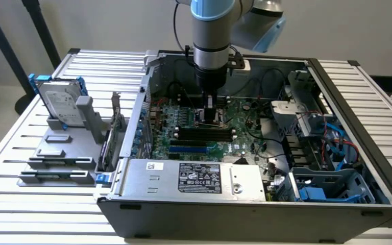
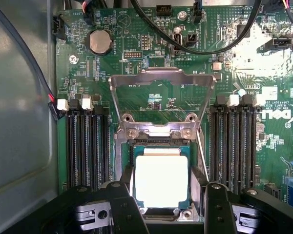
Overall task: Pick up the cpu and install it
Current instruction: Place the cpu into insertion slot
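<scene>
1. The gripper (image 2: 167, 191) has its two black fingers (image 2: 119, 204) spread wide, one on each side of the cpu (image 2: 161, 180). As far as I can judge they pinch nothing (one finger is just beside the chip's rim, the other leaves a small gap).
2. The one cpu lies flat in the socket (image 2: 158, 144) on the motherboard (image 2: 78, 73), silver top upward. I judge it seated there, or very nearly. The fingers stand astride it, so the chip is free between them.
3. The one load plate (image 2: 158, 76) is swung up and away from the socket, I think so that the way down into the socket is not blocked.
4. Two banks of memory slots (image 2: 88, 146) flank the socket, one on each side, and they look empty. One round coin battery (image 2: 100, 41) sits farther off on the board.
5. In the exterior view the arm (image 1: 210, 30) hangs straight down from the upper middle of the frame into the open computer case (image 1: 250, 219). This probably keeps the fingers square to the chip.
6. At the exterior view's left, on the slatted table (image 1: 19, 117), one hard drive (image 1: 59, 102) stands upright in a grey holder (image 1: 53, 176), well apart from the case. One power supply box (image 1: 196, 178) lies in the lower middle.
</scene>
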Robot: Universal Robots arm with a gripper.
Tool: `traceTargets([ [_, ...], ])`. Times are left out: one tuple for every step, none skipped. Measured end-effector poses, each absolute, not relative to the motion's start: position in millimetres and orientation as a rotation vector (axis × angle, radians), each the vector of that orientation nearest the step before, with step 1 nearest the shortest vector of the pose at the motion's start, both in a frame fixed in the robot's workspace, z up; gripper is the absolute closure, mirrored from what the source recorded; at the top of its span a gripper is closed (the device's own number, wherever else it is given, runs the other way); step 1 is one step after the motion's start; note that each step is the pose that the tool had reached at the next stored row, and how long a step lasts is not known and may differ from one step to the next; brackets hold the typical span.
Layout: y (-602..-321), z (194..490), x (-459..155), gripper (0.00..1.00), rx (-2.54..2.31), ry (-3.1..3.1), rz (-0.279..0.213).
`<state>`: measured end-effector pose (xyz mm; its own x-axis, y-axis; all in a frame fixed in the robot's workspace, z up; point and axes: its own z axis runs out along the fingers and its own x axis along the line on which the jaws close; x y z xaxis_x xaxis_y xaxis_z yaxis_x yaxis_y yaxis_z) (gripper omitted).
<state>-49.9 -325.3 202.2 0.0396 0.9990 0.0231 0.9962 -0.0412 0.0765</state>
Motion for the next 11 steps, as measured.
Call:
traceTargets([
  [-325.4, 202.0, -49.9, 0.45, 2.235, 2.149, 0.109],
  [-325.4, 201.8, -49.9, 0.45, 2.233, 2.15, 0.109],
  [-325.3, 201.5, -49.9, 0.45, 2.232, 2.15, 0.11],
  [-325.3, 201.2, -49.9, 0.45, 2.231, 2.151, 0.11],
  [-325.3, 200.9, -49.9, 0.45, 2.23, 2.152, 0.111],
  [-325.3, 200.7, -49.9, 0.45, 2.229, 2.152, 0.111],
  [-325.3, 200.4, -50.0, 0.45, 2.229, 2.152, 0.111],
  [-325.3, 200.1, -50.0, 0.45, 2.228, 2.153, 0.112],
  [-325.3, 199.8, -50.1, 0.45, 2.228, 2.153, 0.112],
  [-325.3, 199.6, -50.1, 0.45, 2.227, 2.153, 0.112],
  [-325.2, 199.3, -50.1, 0.45, 2.227, 2.153, 0.112],
])
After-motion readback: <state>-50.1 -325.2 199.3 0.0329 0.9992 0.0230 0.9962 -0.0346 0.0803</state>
